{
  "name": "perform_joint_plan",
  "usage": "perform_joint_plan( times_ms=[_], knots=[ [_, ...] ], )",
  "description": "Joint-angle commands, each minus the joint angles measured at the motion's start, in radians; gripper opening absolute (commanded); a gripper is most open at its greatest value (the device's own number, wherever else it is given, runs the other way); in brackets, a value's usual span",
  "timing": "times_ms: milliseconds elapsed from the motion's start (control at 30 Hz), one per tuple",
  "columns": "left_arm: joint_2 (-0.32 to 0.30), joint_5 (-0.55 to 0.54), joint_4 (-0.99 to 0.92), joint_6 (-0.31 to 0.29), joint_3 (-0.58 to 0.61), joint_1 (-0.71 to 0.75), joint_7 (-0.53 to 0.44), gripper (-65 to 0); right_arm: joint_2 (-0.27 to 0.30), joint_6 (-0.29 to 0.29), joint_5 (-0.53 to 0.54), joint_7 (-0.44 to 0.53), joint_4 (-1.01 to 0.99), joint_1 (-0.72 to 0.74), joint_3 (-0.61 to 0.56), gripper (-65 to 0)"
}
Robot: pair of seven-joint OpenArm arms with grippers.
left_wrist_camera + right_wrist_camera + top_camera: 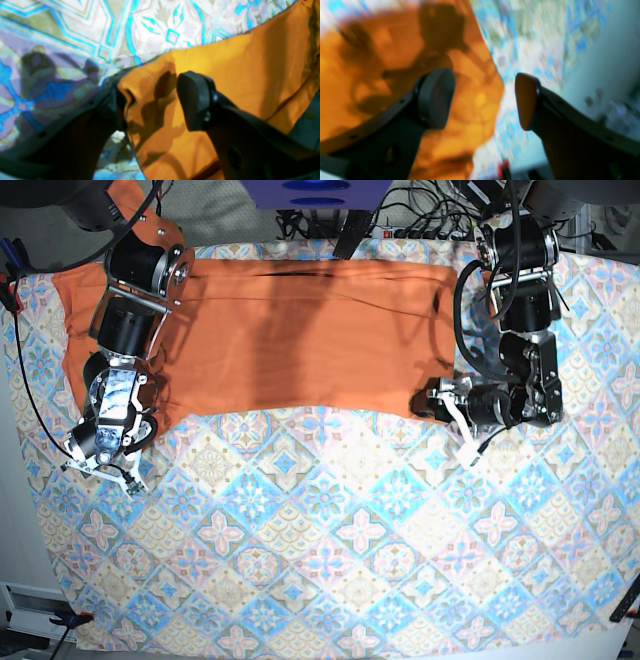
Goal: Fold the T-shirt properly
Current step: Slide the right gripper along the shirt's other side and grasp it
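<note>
I see the orange T-shirt (300, 340) lying spread out wide along the far side of the counter (330, 580), on top of the blue-and-beige patterned tablecloth (330, 520). It looks folded over once into a long band, and the near half of the cloth is bare.

My left claw (152, 100) is down at one near corner of the shirt. Its two black fingers (195, 100) stand apart, and a bunched-up bit of the orange fabric sits between them. One finger touches the folded edge of the shirt, and the other one is away from it, so the claw is not squeezing the fabric. In the base view this claw (437, 402) sits right at the shirt's near corner on the right of the picture.

My right claw (485, 100) is wide open with nothing in it. The edge of the shirt (470, 100) runs under the gap between its fingers (435, 100). This picture is blurry, so I cannot tell if a finger touches the fabric. In the base view this claw (100, 470) hangs just past the shirt's other near corner, over the tablecloth.
</note>
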Motion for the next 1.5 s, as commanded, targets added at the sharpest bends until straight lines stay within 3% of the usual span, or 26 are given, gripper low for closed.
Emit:
perform_joint_plan(
  times_ms=[0, 200, 333, 633, 900, 1167, 1233, 1467],
  knots=[
    [-0.009, 0.049, 0.001, 0.012, 0.002, 0.001, 0.048, -32.3, 0.015, -0.006, -0.010, 0.014, -0.013, 0.051, -0.002, -25.2],
    [-0.009, 0.049, 0.001, 0.012, 0.002, 0.001, 0.048, -32.3, 0.031, -0.006, -0.010, 0.137, -0.225, 0.125, -0.002, -25.2],
    [-0.009, 0.049, 0.001, 0.012, 0.002, 0.001, 0.047, -32.3, 0.072, -0.006, -0.010, 0.240, -0.366, 0.132, -0.006, -25.2],
    [-0.011, 0.051, 0.001, 0.012, 0.002, 0.001, 0.047, -32.3, 0.115, -0.006, -0.010, 0.361, -0.550, 0.178, 0.032, -25.2],
    [-0.011, 0.051, 0.001, 0.012, 0.002, 0.001, 0.047, -32.3, 0.121, -0.006, -0.010, 0.284, -0.499, 0.174, 0.051, -25.2],
    [-0.011, 0.051, 0.001, 0.012, 0.002, 0.001, 0.047, -32.3, 0.115, -0.010, -0.010, 0.189, -0.369, 0.120, 0.164, -25.2],
    [-0.011, 0.051, 0.001, 0.012, 0.002, 0.001, 0.047, -32.3, 0.115, -0.033, -0.010, 0.195, -0.369, 0.086, 0.164, -25.2],
    [-0.011, 0.051, 0.001, 0.012, 0.002, 0.001, 0.051, -32.3, 0.090, -0.033, -0.010, 0.228, -0.372, 0.062, 0.166, -25.2]
  ],
)
